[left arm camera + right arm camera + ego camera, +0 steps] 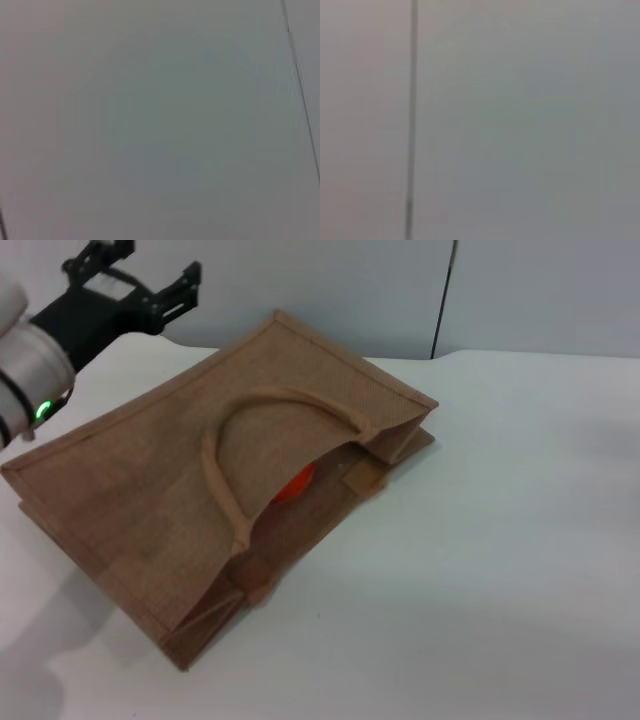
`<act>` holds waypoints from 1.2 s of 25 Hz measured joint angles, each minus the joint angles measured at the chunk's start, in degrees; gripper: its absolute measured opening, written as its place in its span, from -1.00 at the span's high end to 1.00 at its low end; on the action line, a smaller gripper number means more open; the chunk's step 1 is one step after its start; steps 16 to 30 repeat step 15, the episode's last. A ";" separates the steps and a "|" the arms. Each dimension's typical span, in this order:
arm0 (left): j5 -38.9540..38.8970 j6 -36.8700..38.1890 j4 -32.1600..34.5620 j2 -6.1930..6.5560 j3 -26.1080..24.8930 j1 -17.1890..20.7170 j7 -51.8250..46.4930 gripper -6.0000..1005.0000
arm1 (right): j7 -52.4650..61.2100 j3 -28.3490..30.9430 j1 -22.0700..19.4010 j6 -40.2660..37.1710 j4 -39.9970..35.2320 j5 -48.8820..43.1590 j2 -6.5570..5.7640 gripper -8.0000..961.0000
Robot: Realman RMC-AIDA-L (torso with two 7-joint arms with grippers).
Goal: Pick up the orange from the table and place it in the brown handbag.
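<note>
Progress: I judge the placing done; the orange (297,483) sits inside the brown handbag (150,490), only a sliver of it showing through the mouth under the handle.
Left to do: nothing much, by my reckoning, beyond parking my arm.
Left claw (150,275): raised clear at the far left corner, fingers spread apart, holding nothing and touching nothing.
Bag from my claw: below it and toward my right, lying flat on the tabletop (500,540).
Right claw: out of sight in every view.
</note>
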 joint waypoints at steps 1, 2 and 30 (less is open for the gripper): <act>-3.09 -1.15 -1.80 -0.01 0.04 0.05 2.22 -0.75 | -2.34 0.97 0.01 1.24 -2.27 1.21 -0.01 -0.86; -5.62 -2.07 -3.15 -0.01 0.06 0.11 4.12 -0.75 | -4.49 1.72 0.02 2.21 -4.16 2.42 -0.01 -0.86; -26.79 -18.67 -19.88 -0.27 0.28 1.18 21.90 -0.75 | -9.99 3.02 -0.78 5.39 -13.57 11.46 0.02 -0.86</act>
